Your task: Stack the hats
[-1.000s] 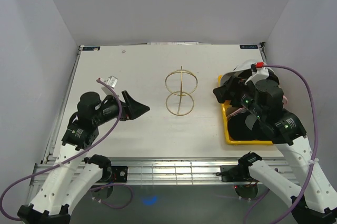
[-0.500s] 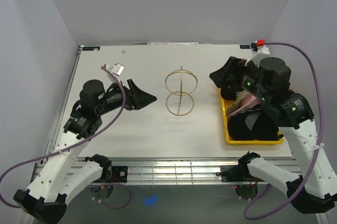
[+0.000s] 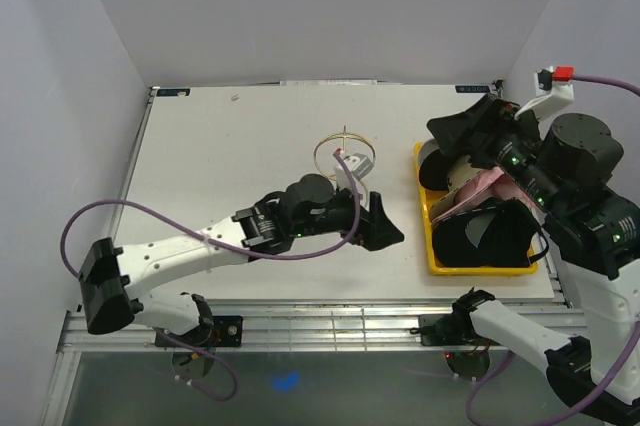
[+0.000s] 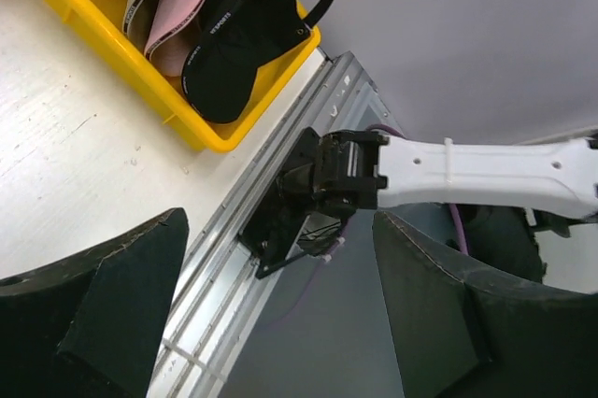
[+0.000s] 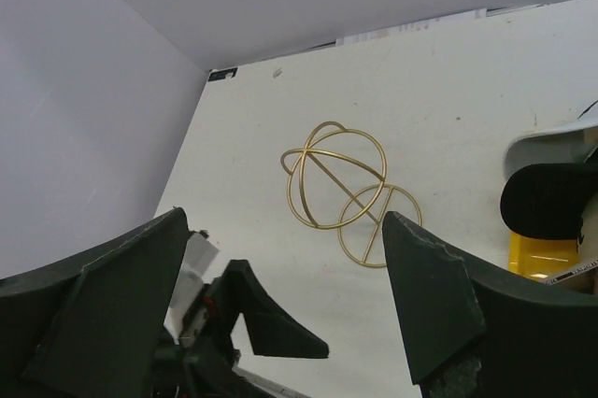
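Top view. The left gripper [image 3: 388,221] reaches across the table [image 3: 220,146] and hovers just beside the near left corner of the yellow tray [image 3: 480,271]. Its jaws stand wide apart and hold nothing. The right gripper [image 3: 450,134] hangs raised over the tray's far end, pointing left; its jaws too are spread and empty.

The hats lie heaped together in the tray at the right of the table, not stacked in order. A black hat [image 3: 485,236] fills the near half. A pink hat [image 3: 475,189] lies just behind it, touching it. A second black hat [image 3: 435,171] sits at the far left corner, partly under the right gripper.

The gold wire stand [image 3: 344,178] rests at mid-table, left of the tray and just behind the left arm's forearm.

Left wrist view. Between the parted fingers [image 4: 121,305] appear the tray's near corner, the pink hat beside a black one, and the table's metal edge rail [image 4: 234,258].

Right wrist view. Between the parted fingers [image 5: 430,305] lie the stand, the left gripper below it, and a pale brim [image 5: 551,144] over a black hat at the right edge.
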You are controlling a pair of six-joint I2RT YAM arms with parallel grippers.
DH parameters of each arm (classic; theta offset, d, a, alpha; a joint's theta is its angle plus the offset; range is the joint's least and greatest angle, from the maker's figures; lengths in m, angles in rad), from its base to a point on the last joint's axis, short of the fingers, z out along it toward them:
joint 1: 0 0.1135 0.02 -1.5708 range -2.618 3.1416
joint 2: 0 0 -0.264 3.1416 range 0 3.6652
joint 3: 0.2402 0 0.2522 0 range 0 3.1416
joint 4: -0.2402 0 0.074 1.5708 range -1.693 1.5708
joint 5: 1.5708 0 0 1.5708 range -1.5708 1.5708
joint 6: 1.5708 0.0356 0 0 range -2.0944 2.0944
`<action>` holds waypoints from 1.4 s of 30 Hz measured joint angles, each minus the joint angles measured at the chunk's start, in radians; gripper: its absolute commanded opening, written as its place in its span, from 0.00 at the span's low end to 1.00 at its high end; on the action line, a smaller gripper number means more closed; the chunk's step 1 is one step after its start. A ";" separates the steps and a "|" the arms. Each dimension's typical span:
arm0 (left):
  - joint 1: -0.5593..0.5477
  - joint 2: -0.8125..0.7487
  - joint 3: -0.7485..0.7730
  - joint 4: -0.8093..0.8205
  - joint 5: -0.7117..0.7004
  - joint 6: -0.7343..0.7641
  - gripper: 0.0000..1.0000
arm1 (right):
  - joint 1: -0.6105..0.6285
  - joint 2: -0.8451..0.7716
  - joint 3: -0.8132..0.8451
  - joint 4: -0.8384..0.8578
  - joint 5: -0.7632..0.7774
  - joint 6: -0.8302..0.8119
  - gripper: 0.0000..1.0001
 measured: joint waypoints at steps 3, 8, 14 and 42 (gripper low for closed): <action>-0.048 0.147 0.053 0.056 -0.050 0.027 0.90 | 0.000 -0.065 -0.034 0.002 0.040 0.017 0.90; -0.081 0.357 0.193 0.124 -0.131 0.099 0.88 | 0.000 -0.167 -0.107 -0.018 0.078 0.039 0.90; -0.087 0.511 0.274 0.203 -0.172 0.233 0.80 | 0.000 -0.184 -0.145 -0.058 0.103 0.041 0.90; -0.084 0.754 0.391 0.292 -0.063 0.396 0.50 | 0.000 -0.188 -0.184 -0.101 0.115 0.033 0.90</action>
